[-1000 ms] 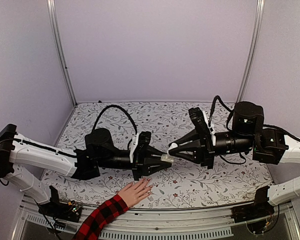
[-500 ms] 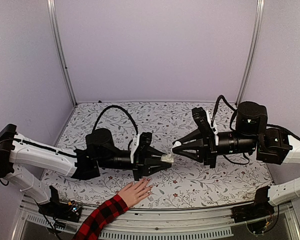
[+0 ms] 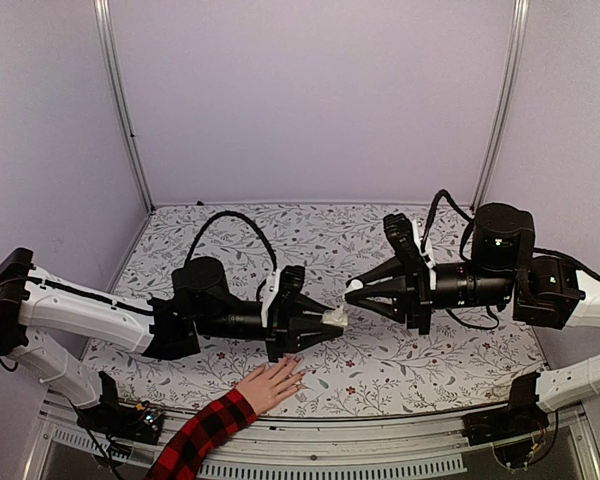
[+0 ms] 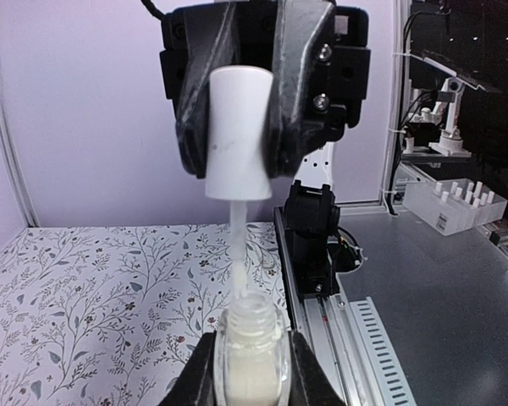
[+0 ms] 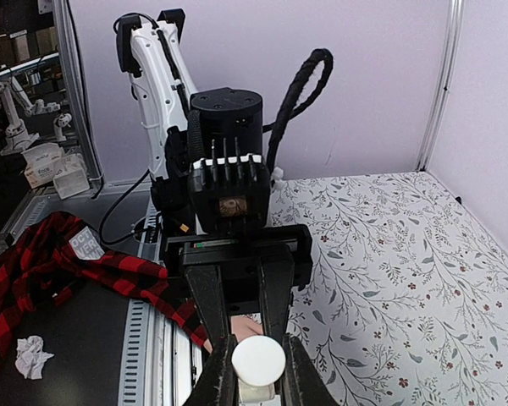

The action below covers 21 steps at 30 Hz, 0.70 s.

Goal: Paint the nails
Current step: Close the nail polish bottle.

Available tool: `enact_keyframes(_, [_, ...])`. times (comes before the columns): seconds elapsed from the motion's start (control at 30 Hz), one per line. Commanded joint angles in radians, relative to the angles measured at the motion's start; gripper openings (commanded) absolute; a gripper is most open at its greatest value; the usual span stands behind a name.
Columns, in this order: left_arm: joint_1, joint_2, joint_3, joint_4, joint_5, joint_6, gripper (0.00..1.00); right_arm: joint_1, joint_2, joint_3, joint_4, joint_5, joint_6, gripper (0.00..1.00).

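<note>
Left gripper (image 3: 325, 322) clamped on the small clear bottle (image 4: 251, 359), held off the table (image 3: 310, 235). Right gripper (image 3: 352, 291) pinched tight on the white cap (image 4: 240, 134). The brush stem (image 4: 240, 254) ran from the cap down into the bottle's neck, not yet drawn clear. Cap, stem and bottle shared one line across the scene, cap to the right, bottle to the left.

The hand (image 3: 270, 385) lay flat at the near edge, plaid sleeve (image 3: 205, 430) trailing off near-left. Its long axis ran near-left to far-right, fingers pointing far-right toward the two grippers. The nails (image 3: 298, 366) sat at the finger ends, probably just near of the left gripper and below it. They were too small in the top view to tell one from another.

From the brush-holding right gripper the nails lay to the left, nearer and lower. The left arm was closer to them, but the brush was with the right. The coming move looked like a lift clear of the neck, then a swing left and near with the tip turned down.
</note>
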Motion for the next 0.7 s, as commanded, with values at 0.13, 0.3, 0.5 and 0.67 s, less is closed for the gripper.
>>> enact_keyframes(0.13, [-0.015,-0.007,0.032,-0.005,-0.005,0.012,0.00,-0.004,-0.005,0.018,0.015,-0.001,-0.005,0.00])
enact_keyframes(0.3, [-0.015,-0.009,0.031,-0.006,-0.008,0.013,0.00,-0.004,0.000,0.008,0.019,-0.012,0.001,0.00])
enact_keyframes(0.5, [-0.014,-0.011,0.032,-0.009,-0.011,0.013,0.00,-0.004,0.001,-0.007,0.026,-0.018,0.010,0.00])
enact_keyframes(0.67, [-0.014,-0.011,0.029,-0.008,-0.012,0.013,0.00,-0.003,0.004,-0.023,0.035,-0.023,0.017,0.00])
